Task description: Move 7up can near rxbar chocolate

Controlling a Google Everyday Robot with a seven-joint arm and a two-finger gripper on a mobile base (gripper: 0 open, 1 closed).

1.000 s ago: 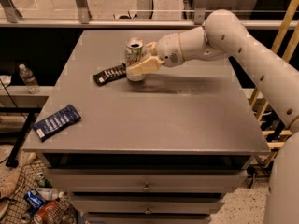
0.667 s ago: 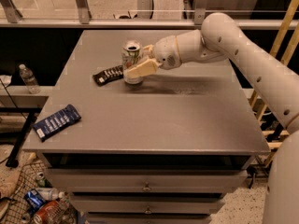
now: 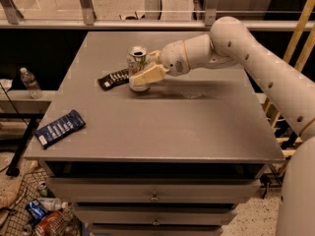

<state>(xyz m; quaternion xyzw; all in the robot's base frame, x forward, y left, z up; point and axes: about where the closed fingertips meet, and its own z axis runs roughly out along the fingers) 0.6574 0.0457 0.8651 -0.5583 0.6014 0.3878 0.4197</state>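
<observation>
While a blue wrapped bar (image 3: 60,128) lay well to the left of my gripper (image 3: 147,73), toward the table's (image 3: 197,127) front edge, it was not the target. The rxbar chocolate (image 3: 114,78) lay immediately left of the gripper. The 7up can (image 3: 137,63) stood upright just beside the bar's near end; whether they touched, I could not tell. The step in hand was, in my judgement, the release: seat the can flat, open without dragging it, and withdraw rightward, away from the bar. The gripper was closed narrowly on the can, one finger across its lower front.
</observation>
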